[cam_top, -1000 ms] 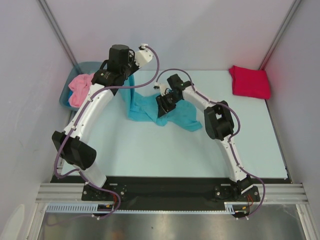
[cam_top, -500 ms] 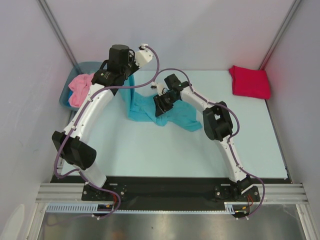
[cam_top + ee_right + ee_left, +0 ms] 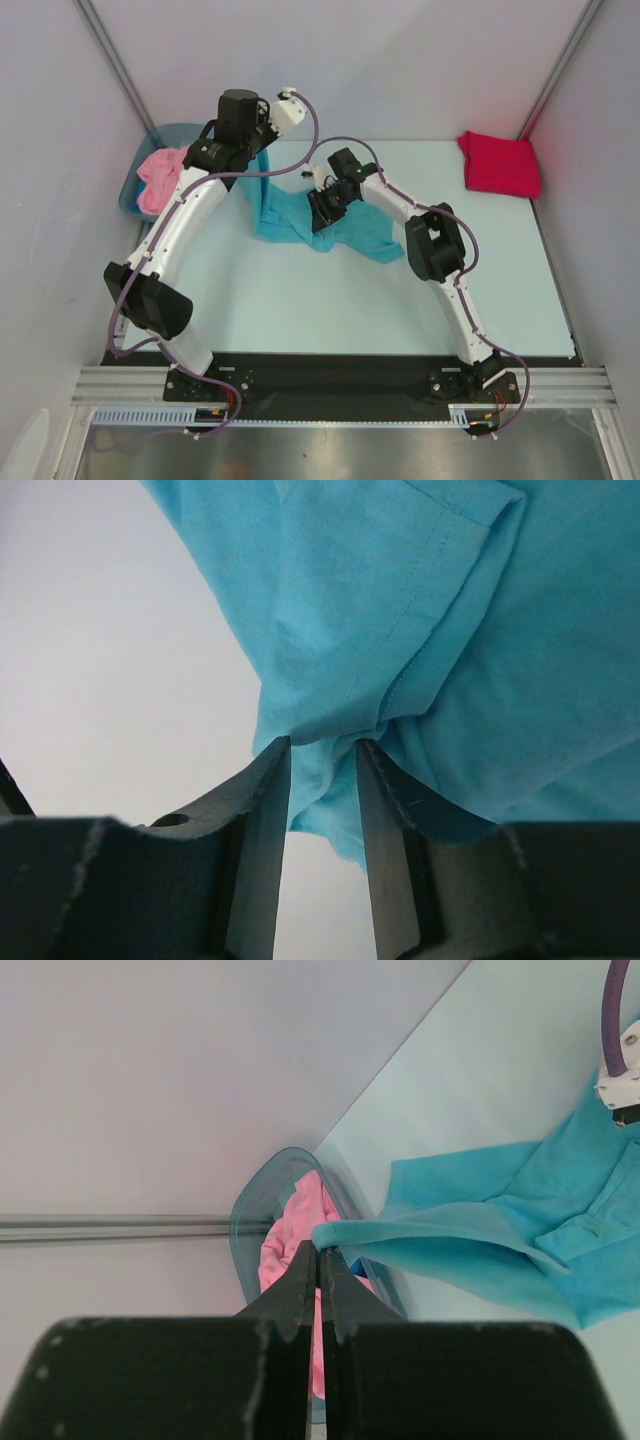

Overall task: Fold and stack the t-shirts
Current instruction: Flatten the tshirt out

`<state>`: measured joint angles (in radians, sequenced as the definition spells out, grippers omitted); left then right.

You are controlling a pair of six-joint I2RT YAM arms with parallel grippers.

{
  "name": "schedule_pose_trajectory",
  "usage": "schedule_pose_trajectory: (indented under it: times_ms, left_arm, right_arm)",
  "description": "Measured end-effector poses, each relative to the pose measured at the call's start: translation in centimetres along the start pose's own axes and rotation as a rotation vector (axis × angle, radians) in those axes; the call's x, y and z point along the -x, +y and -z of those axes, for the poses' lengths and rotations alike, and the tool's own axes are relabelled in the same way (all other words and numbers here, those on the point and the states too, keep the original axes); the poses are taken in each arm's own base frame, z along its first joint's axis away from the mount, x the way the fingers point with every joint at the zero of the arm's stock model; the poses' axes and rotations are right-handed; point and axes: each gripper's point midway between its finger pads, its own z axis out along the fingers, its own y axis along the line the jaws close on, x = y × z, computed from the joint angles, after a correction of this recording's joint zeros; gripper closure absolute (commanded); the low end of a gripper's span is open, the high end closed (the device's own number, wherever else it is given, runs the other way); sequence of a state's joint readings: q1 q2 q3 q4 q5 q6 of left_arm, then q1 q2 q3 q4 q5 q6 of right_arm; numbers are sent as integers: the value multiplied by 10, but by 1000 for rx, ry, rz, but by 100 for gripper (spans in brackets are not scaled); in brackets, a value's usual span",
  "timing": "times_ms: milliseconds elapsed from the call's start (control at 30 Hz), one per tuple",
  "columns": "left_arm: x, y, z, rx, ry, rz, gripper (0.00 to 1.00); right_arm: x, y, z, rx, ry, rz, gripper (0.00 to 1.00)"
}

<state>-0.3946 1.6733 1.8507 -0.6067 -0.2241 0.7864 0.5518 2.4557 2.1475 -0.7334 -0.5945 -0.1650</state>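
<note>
You are looking at a turquoise t-shirt of soft matt cloth. The tub is showing translucent, glossy plastic; the tabletop is looking smooth.

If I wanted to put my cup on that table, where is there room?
Bare tabletop lies between the turquoise shirt and the arm bases, and also between that shirt and the folded red shirt. It is crowded at back left, round the tub holding the pink shirt.

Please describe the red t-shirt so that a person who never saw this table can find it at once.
Look at the pale table and go to its far right corner, against the walls. The red t-shirt lies there alone, folded into a neat block. The turquoise t-shirt is spread mid-table, and the pink t-shirt sits crumpled in the tub.
</note>
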Motion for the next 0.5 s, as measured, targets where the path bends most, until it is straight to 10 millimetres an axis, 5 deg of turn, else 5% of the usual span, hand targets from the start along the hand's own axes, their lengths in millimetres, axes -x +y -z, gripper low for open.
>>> schedule_pose_trajectory:
  times_ms: [500]
  left_arm:
    - [1, 1, 1, 1, -2, 2, 100]
  right_arm:
    - [-2, -15, 2, -33, -7, -12, 68]
